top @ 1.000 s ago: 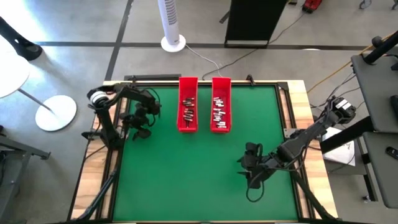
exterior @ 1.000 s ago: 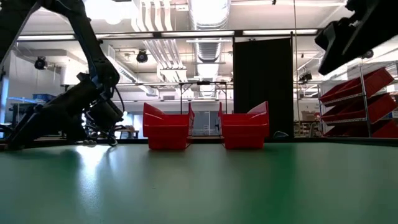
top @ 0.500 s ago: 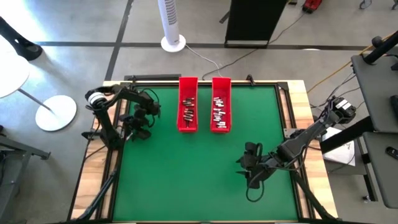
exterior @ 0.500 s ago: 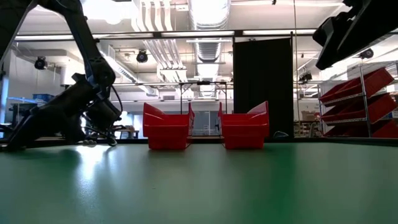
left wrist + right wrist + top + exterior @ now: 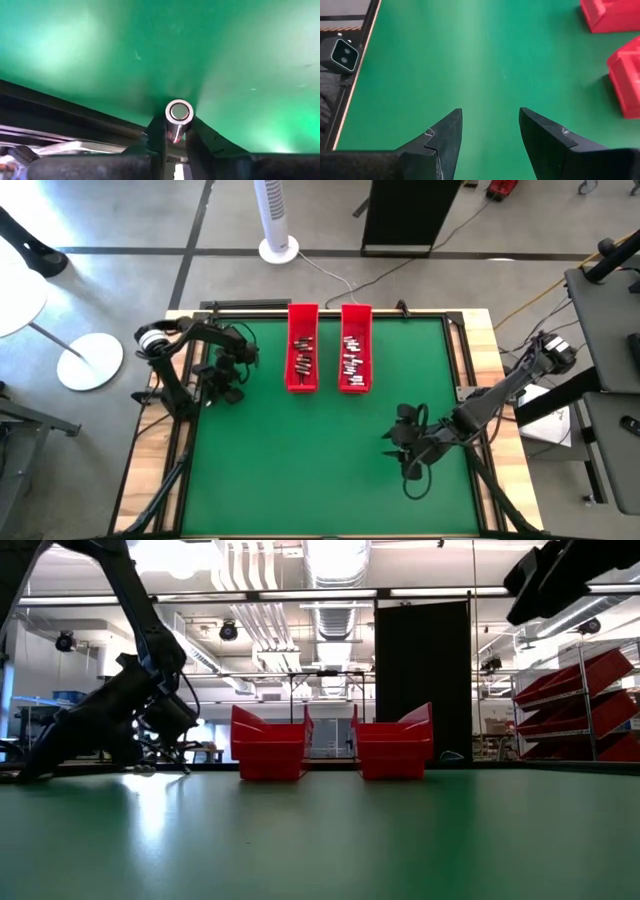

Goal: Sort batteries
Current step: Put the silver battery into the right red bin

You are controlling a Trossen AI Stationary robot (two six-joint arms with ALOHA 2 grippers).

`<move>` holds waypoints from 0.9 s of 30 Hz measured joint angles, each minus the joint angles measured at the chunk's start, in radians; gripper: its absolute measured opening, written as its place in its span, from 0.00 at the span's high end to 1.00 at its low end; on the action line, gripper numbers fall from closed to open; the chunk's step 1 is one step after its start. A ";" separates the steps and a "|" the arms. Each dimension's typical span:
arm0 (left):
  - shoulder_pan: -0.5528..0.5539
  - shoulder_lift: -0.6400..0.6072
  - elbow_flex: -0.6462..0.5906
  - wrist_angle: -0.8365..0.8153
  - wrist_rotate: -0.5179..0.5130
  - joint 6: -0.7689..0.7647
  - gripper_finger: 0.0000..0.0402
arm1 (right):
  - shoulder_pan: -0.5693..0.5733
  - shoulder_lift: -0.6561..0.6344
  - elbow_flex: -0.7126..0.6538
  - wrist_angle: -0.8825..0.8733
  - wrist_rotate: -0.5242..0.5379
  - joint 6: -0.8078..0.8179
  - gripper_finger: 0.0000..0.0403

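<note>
The left gripper (image 5: 175,131) is pinching one battery (image 5: 178,113) between its fingers, the battery's long axis running out along them so its round silvery end faces forward. In the high view this gripper (image 5: 222,380) sits near the table's (image 5: 300,470) left edge, toward the far corner, with the two red trays (image 5: 302,348) of batteries (image 5: 350,360) lying just to its right along the far edge. The right gripper (image 5: 487,131), fingers spread and empty, waits near the right edge, farther from the trays.
</note>
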 joint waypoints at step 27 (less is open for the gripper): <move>-0.526 -0.648 0.190 0.164 0.070 -0.467 0.93 | -0.069 -0.030 0.000 0.011 0.035 -0.092 0.52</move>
